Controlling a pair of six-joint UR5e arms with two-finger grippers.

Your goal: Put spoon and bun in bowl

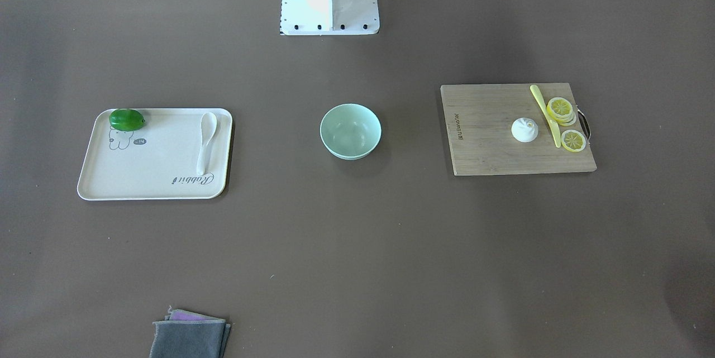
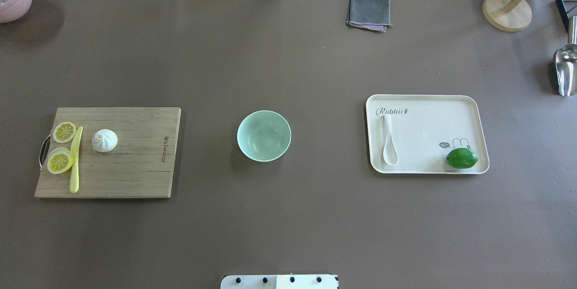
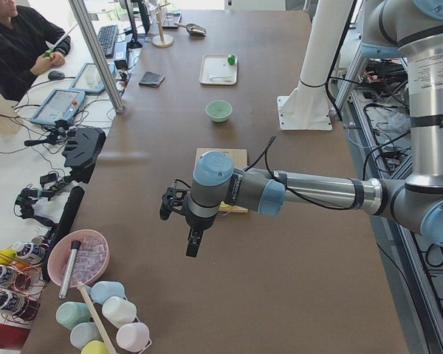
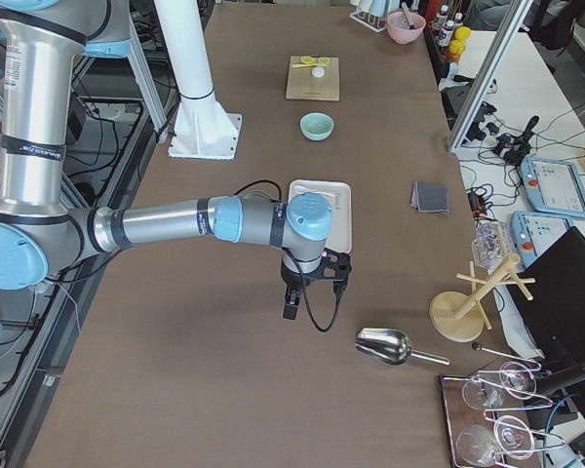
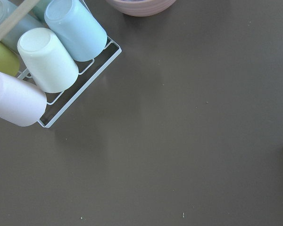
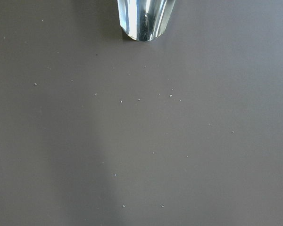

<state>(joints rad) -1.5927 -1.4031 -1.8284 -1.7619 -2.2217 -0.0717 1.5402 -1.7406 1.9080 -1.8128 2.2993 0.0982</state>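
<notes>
You have the bowl [image 2: 263,135] sitting empty in the middle of the overhead frame, open side up, with one task item off to each side. I judge that lets each arm serve its own half.

The spoon [image 2: 388,144] lies flat on the cream tray [image 2: 432,104] at right of centre. It runs along the tray's left edge, the side nearest the bowl, with its scoop toward the bottom of the frame. A lime [image 2: 461,158] sits in the tray's lower right corner, well clear of it.

The bun [image 2: 104,140] stands pleats-up on the wooden board [image 2: 135,167] at left of centre. The yellow knife [image 2: 75,158] and the lemon slices [image 2: 64,131] lie just beside it, on its far side from the bowl, so I expect a clear path across.

Neither item is in the bowl yet. The left fingers [image 3: 193,243] and right fingers [image 4: 290,307] show only in the side views, hanging above bare tabletop [image 2: 288,226] away from the items. You cannot tell from there whether either pair is wide or narrow.
</notes>
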